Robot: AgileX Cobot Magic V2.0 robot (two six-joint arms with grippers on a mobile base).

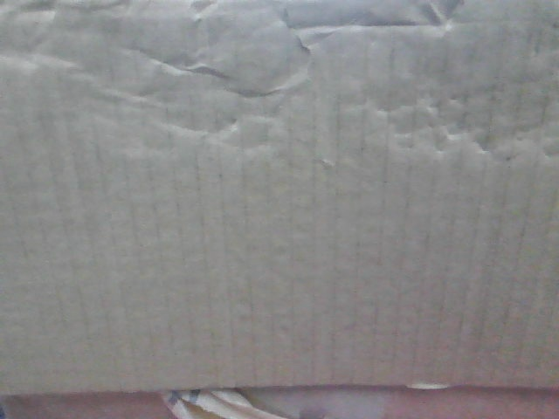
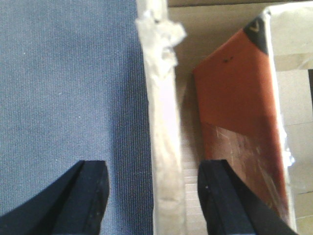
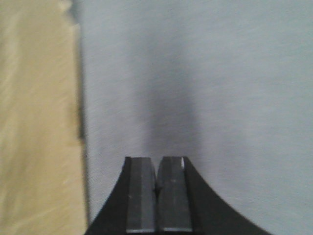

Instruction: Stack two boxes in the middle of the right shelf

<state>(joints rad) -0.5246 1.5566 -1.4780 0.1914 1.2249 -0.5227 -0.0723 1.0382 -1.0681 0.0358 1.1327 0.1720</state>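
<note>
A tan corrugated box (image 1: pixel 279 218) fills almost the whole front view, its face creased and dented near the top, with a bit of tape (image 1: pixel 428 385) at its bottom edge. In the left wrist view my left gripper (image 2: pixel 154 169) is open, its fingers either side of a pale taped box edge (image 2: pixel 164 122) without touching it. An orange-brown flap (image 2: pixel 234 98) lies to the right of that edge. My right gripper (image 3: pixel 157 169) is shut on nothing, with a tan box side (image 3: pixel 36 127) to its left. I cannot make out the shelf in any view.
A blue-grey woven surface (image 2: pixel 63 83) lies left of the taped edge. A pale grey flat surface (image 3: pixel 220 83) lies under the right gripper. Below the box in the front view show a reddish strip (image 1: pixel 79 406) and white cloth with blue marks.
</note>
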